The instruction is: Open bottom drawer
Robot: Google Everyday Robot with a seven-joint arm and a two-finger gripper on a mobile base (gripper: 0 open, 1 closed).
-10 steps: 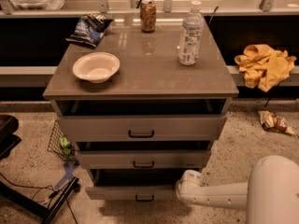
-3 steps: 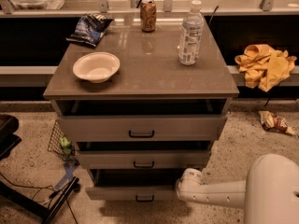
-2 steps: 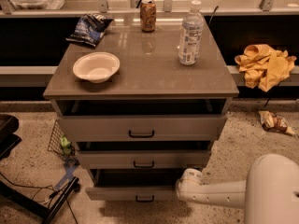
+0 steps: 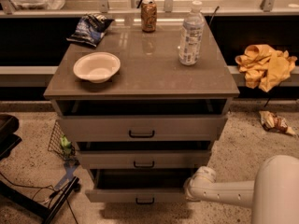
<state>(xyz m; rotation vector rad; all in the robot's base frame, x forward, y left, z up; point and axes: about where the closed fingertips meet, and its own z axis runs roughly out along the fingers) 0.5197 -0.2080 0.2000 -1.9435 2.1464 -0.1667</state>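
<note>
The bottom drawer [image 4: 140, 195] is the lowest of three grey-beige fronts, with a small black bar handle [image 4: 145, 201]. It stands pulled out, with a dark gap above its front. The middle drawer [image 4: 140, 160] and top drawer [image 4: 140, 127] are pulled out a little too. My white arm comes in from the lower right, and the gripper [image 4: 190, 189] sits at the right end of the bottom drawer's front, touching or very close to it.
On the cabinet top [image 4: 149, 73] are a white bowl [image 4: 96, 67], a chip bag [image 4: 89, 28], a soda can [image 4: 148, 15] and a water bottle [image 4: 190, 34]. A yellow cloth [image 4: 264, 64] lies at right, a wrapper [image 4: 275, 122] on the floor, a wire basket [image 4: 60, 141] at left.
</note>
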